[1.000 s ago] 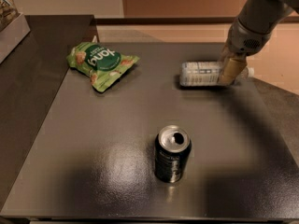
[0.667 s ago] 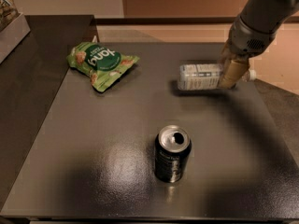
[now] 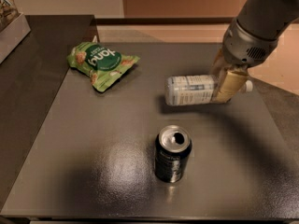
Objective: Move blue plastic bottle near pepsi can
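The blue plastic bottle (image 3: pixel 190 89) is held lying sideways a little above the dark table, its shadow below it and its white cap pointing right. My gripper (image 3: pixel 225 81) comes down from the upper right and is shut on the bottle near its cap end. The pepsi can (image 3: pixel 172 153) stands upright in front of the bottle, near the middle front of the table, with its silver top and open tab hole showing. The bottle is a short gap behind the can, slightly to its right.
A green snack bag (image 3: pixel 100 63) lies at the back left of the table (image 3: pixel 93 162). A lower dark counter (image 3: pixel 37 55) adjoins on the left, with a pale box (image 3: pixel 10 27) at its far corner. The table's right edge runs close beside the gripper.
My gripper has carried the bottle forward and to the left, toward the can, and lifted it off the table. The can and the bag have not moved.
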